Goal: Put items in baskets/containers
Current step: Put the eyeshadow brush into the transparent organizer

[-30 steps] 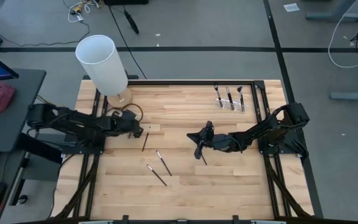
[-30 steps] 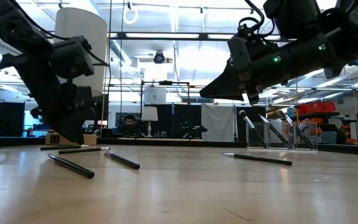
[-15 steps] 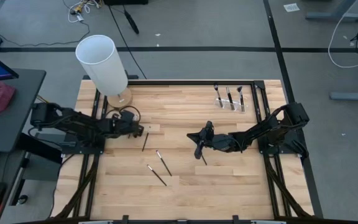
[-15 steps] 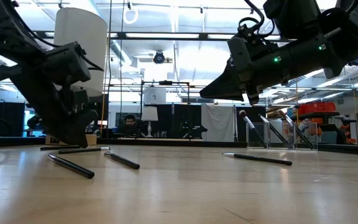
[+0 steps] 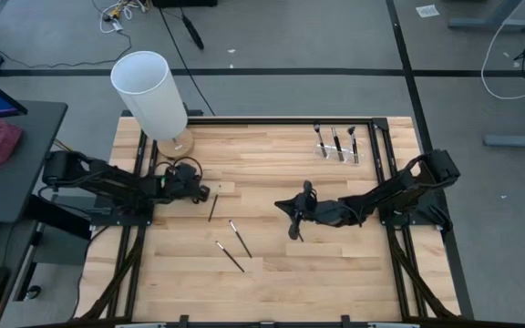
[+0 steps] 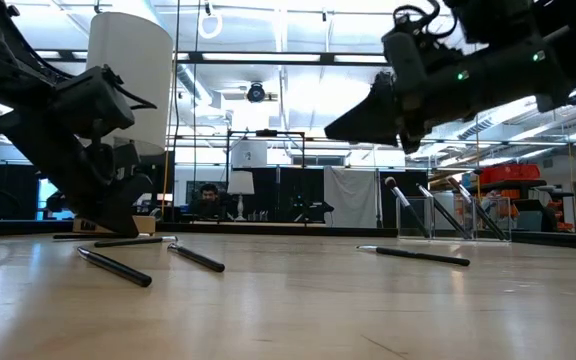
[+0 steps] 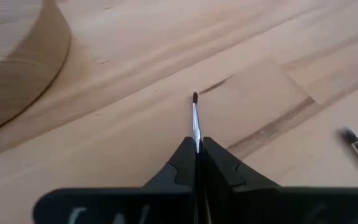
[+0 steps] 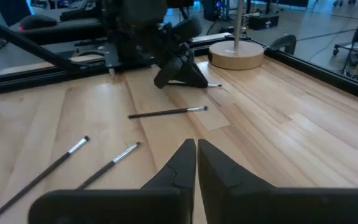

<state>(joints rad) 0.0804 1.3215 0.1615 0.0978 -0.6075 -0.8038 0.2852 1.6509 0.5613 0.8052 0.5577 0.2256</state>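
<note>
My left gripper [image 5: 205,191] is down at the table near the white cylinder's wooden base [image 7: 11,56], shut on a thin brush [image 7: 196,118] whose dark tip [image 7: 195,98] pokes out ahead of the fingers. My right gripper [image 5: 279,206] hangs shut above mid-table with nothing in it. Three more brushes lie flat on the wood [image 5: 213,208], [image 5: 240,238], [image 5: 229,256], and another [image 6: 413,256] lies under my right arm. The clear holder [image 5: 337,146] stands at the far right with three brushes leaning in it. My left gripper pinches the brush's metal neck [image 7: 196,134], just behind the bristles, between its two fingers. The fingers slant down from the table's left side and lie along the brush. The bristle end [image 8: 213,85] shows low at the table; the handle is hidden by the fingers.
The tall white cylinder [image 5: 149,91] on its round wooden base stands at the far left corner, close to my left arm. Black frame rails [image 5: 386,155] run along the table's edges. Loose brushes lie between the two grippers and toward the near edge.
My left gripper has tipped lower toward the table and shut on the brush beside the wooden base. My right gripper has shifted slightly toward the near edge, staying shut above the table.
</note>
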